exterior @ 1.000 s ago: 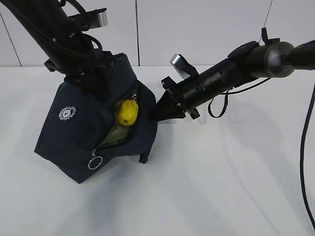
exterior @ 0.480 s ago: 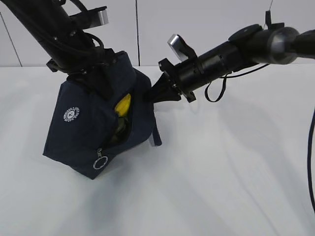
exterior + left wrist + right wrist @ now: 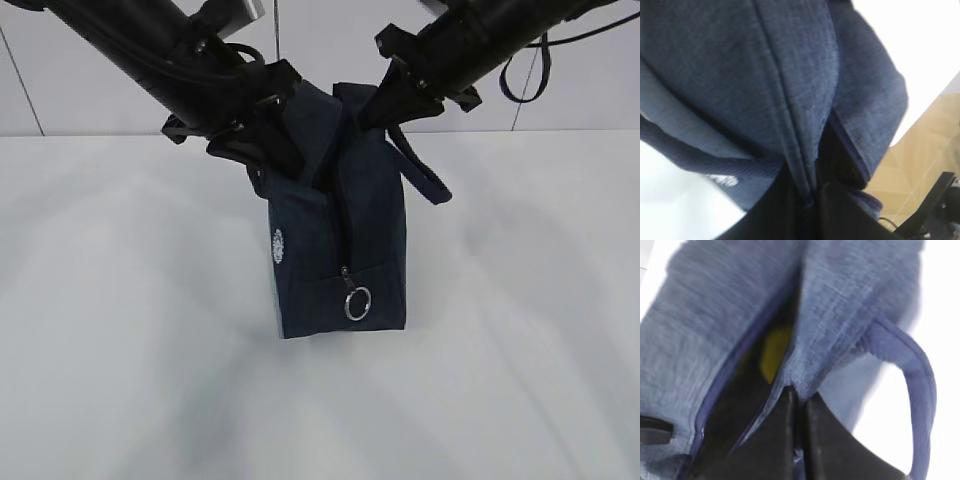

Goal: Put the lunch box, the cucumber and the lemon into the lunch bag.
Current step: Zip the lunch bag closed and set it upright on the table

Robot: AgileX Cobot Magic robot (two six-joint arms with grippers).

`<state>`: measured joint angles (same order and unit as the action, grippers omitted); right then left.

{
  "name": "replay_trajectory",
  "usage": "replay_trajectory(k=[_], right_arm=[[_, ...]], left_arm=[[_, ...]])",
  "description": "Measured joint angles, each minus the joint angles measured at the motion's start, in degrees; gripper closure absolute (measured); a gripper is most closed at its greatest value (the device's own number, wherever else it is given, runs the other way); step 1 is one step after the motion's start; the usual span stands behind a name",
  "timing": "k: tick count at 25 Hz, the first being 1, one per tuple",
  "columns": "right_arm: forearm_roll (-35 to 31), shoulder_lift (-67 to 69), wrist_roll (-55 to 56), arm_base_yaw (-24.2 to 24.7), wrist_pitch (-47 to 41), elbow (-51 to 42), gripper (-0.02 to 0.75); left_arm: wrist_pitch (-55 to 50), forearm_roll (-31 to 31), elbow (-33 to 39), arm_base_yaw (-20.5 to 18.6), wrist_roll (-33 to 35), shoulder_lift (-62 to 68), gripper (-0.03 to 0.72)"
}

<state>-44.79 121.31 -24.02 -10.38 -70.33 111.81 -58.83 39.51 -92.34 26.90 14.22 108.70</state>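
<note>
- Two grippers carry the lunch bag (image 3: 340,240) at this moment; it stands upright in the middle of the white table (image 3: 520,380), and whether its base rests on the surface or hangs just above it cannot be told.
- Nearest on the bag, the ring pull (image 3: 357,302) hangs low on the end panel at the foot of the zipper line.
- Left gripper (image 3: 262,152): clenched on the bag's top edge, fabric pinched between the jaws in the left wrist view.
- Right gripper (image 3: 385,100): clenched on the opposite rim, just beside one loop handle (image 3: 425,172).
- Lemon (image 3: 774,352): inside the bag, seen through the narrow mouth in the right wrist view. Cucumber and lunch box: not visible; presumably lower inside.
- Step in hand, as judged: loading appears finished; the bag is being held upright.
- Next move calls for both grips to let go evenly, otherwise the bag may tip.
- Obstructions: none seen nearby.
</note>
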Motion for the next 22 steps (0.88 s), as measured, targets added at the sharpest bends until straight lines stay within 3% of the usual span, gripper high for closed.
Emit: replay_trajectory(k=[12,22], right_arm=[[3.92,-1.1,1.49,0.0,-0.65,0.39,0.722],[5.98,-0.54,3.4,-0.21,-0.76,-0.61,0.697]], left_arm=[[3.08,0.38,0.0,1.28,0.0,1.19,0.662],[4.29,-0.29,0.11,2.02,-2.64,5.4,0.529]])
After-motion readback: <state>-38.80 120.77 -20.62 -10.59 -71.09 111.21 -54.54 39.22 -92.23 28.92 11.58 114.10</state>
